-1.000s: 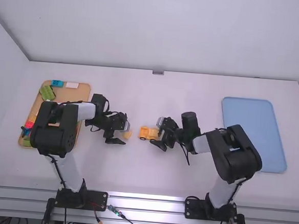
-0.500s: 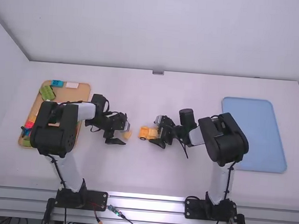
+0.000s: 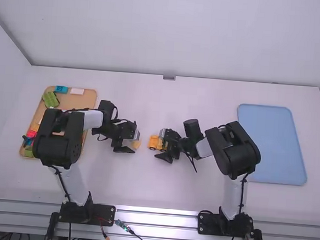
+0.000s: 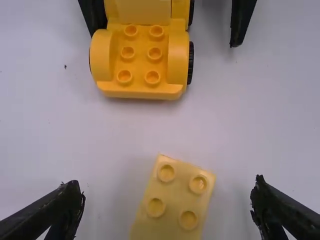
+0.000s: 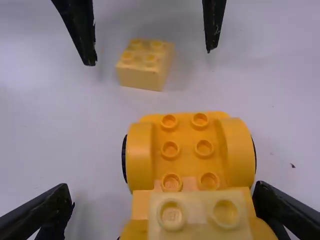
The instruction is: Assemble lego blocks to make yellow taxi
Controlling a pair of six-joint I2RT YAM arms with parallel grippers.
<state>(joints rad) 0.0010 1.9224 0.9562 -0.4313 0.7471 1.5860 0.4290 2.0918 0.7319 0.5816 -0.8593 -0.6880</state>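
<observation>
My left gripper (image 3: 129, 144) is low over the table, around a loose pale yellow block (image 3: 136, 144). In the left wrist view that gripper (image 4: 167, 200) stands open, with the studded block (image 4: 177, 197) between its fingers, untouched. My right gripper (image 3: 163, 146) is at the right part of the orange-yellow wheeled car base (image 3: 154, 142). The right wrist view has this gripper (image 5: 162, 197) open around the base (image 5: 187, 145), one finger close beside its side; contact is unclear. A pale yellow block (image 5: 200, 215) sits on top of the base.
At the left, an orange-tan tray (image 3: 88, 100) holds green, blue, pink and other blocks, partly under the left arm. A blue tray (image 3: 271, 141) lies at the right. The two grippers are close together mid-table.
The right gripper has moved left in the high view, from beside the car base to around its right part. The left arm and the loose block have stayed in place.
</observation>
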